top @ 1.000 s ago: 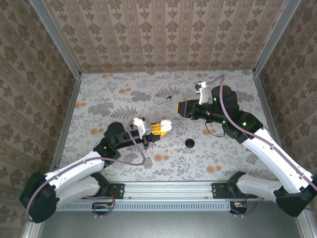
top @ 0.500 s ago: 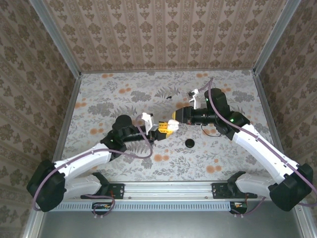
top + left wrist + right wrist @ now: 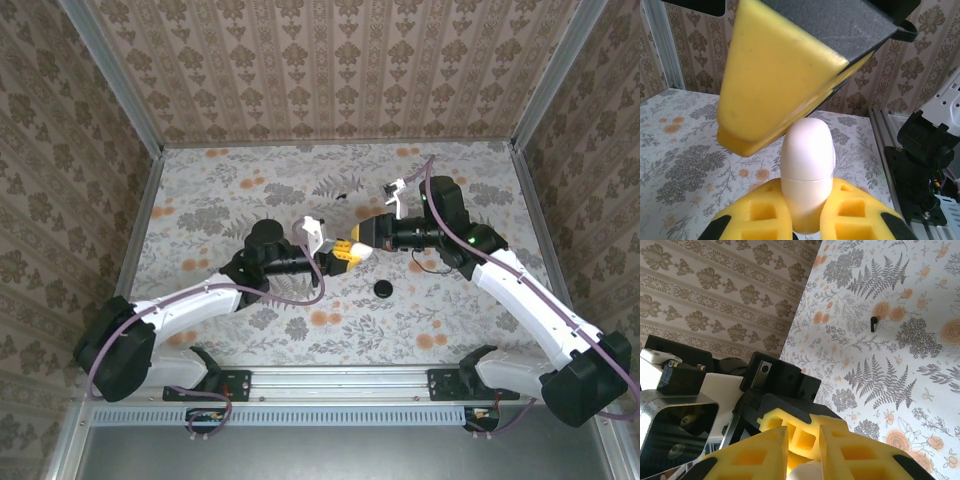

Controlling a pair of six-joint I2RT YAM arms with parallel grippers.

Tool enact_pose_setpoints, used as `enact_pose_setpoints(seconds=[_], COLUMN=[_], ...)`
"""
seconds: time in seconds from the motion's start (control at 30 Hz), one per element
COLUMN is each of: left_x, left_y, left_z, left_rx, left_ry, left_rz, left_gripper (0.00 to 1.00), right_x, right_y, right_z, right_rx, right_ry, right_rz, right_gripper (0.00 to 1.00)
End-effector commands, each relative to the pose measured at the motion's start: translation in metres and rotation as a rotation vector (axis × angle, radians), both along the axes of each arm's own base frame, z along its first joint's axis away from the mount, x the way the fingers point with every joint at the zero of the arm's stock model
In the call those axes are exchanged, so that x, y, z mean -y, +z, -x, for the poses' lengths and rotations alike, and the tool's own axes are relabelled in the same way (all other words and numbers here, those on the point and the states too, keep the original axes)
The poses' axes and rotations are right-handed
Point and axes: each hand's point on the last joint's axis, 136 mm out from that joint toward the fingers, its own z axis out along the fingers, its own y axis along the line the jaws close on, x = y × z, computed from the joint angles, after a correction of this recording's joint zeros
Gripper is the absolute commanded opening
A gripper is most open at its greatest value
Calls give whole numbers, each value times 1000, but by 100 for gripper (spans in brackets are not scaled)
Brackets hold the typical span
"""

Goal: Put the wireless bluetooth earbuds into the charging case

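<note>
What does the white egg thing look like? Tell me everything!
The case is white, smooth and shiny like plastic. It is rounded like an egg, with a thin seam running round it, and it looks closed. It lies on its side above the table, one end clamped in the left gripper. The right gripper reaches over its top; I cannot tell whether it presses there.
</note>
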Motion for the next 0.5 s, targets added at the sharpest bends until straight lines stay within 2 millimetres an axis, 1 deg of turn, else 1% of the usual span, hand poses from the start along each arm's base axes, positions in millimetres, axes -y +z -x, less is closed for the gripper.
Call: enact_pose_setpoints(seconds=[0.0, 0.17, 0.3, 0.37, 0.4, 0.47], left_x=[2, -1, -6, -13, -16, -26], left_y=[29, 39, 53, 56, 56, 52], left_z=[-14, -25, -39, -47, -51, -59], left_rx=[27, -17, -102, -150, -166, -204], left_ry=[30, 57, 89, 115, 129, 167], left_rz=[69, 95, 139, 153, 157, 157], left_gripper=[0, 0, 0, 0, 0, 0], right_x=[-1, 4, 9, 8, 8, 13], right_y=[-1, -9, -16, -9, -3, 12], right_z=[15, 12, -1, -6, -7, -10], right_rx=[-21, -25, -22, -9, 5, 54], right_ry=[56, 19, -50, -65, -72, -100], right_rz=[-5, 39, 62, 51, 48, 60], right_gripper=[23, 22, 21, 22, 24, 26])
